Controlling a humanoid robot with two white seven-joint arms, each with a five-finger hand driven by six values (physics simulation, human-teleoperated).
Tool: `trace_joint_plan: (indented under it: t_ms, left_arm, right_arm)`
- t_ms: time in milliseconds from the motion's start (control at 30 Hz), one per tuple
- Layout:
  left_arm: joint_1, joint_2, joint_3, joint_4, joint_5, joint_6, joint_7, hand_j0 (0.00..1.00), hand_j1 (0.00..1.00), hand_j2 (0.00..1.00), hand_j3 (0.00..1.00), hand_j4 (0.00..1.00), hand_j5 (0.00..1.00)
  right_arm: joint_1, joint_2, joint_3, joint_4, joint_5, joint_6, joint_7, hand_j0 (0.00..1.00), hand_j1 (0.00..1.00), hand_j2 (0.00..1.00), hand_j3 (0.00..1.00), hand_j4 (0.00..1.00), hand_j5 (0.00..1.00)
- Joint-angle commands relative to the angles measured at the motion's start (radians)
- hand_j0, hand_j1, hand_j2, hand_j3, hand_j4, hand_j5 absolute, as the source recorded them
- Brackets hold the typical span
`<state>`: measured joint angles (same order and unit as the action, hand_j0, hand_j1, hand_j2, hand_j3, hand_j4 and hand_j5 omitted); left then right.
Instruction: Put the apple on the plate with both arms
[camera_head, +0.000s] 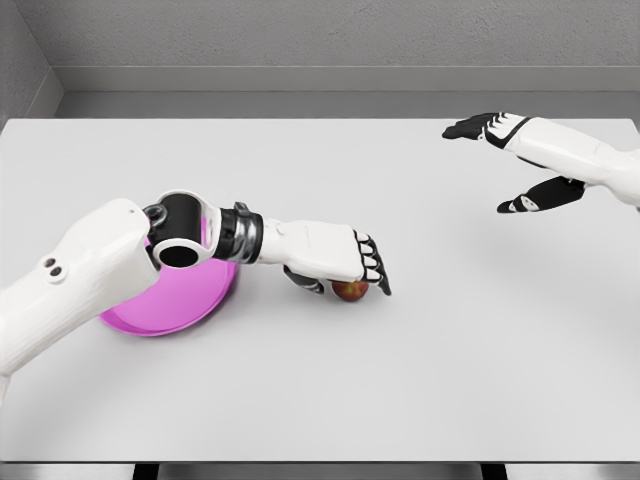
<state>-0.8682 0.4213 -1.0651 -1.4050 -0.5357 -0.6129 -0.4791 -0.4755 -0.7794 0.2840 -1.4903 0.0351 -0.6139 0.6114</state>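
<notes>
A small red-brown apple sits on the white table, mostly covered by my left hand. The hand's fingers curl down over the apple's top and right side, and the thumb hooks in from its left, but the hand is not yet shut on it. The magenta plate lies just left of the apple, partly hidden under my left forearm and elbow. My right hand hovers open over the table's far right, fingers stretched out and thumb held apart, well away from the apple.
The white table spans the whole view, with its front edge along the bottom. A grey wall runs behind its far edge.
</notes>
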Motion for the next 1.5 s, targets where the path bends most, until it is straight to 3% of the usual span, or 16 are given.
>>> trace_joint_plan:
  t_ms: [0, 767, 1100, 1467]
  left_arm:
    - [0.000, -0.003, 0.001, 0.012, 0.003, 0.002, 0.000, 0.87, 0.87, 0.87, 0.87, 0.87, 0.87]
    - [-0.006, -0.032, -0.016, 0.043, -0.026, 0.002, 0.000, 0.83, 0.83, 0.83, 0.83, 0.83, 0.83]
    - [-0.006, -0.033, -0.026, 0.041, -0.039, 0.002, 0.000, 0.64, 0.64, 0.64, 0.64, 0.64, 0.64]
    - [-0.009, -0.032, -0.032, 0.040, -0.043, 0.002, -0.001, 0.54, 0.54, 0.54, 0.54, 0.54, 0.54]
  right_arm:
    - [0.000, -0.001, 0.000, -0.001, -0.008, 0.003, -0.001, 1.00, 1.00, 1.00, 1.00, 1.00, 1.00]
    - [0.000, -0.001, 0.006, 0.001, -0.008, 0.003, -0.001, 1.00, 1.00, 1.00, 1.00, 1.00, 1.00]
    - [0.000, -0.003, 0.014, 0.001, -0.008, 0.003, -0.001, 1.00, 1.00, 1.00, 1.00, 1.00, 1.00]
    - [-0.002, -0.003, 0.014, 0.001, -0.008, 0.003, -0.001, 1.00, 1.00, 1.00, 1.00, 1.00, 1.00]
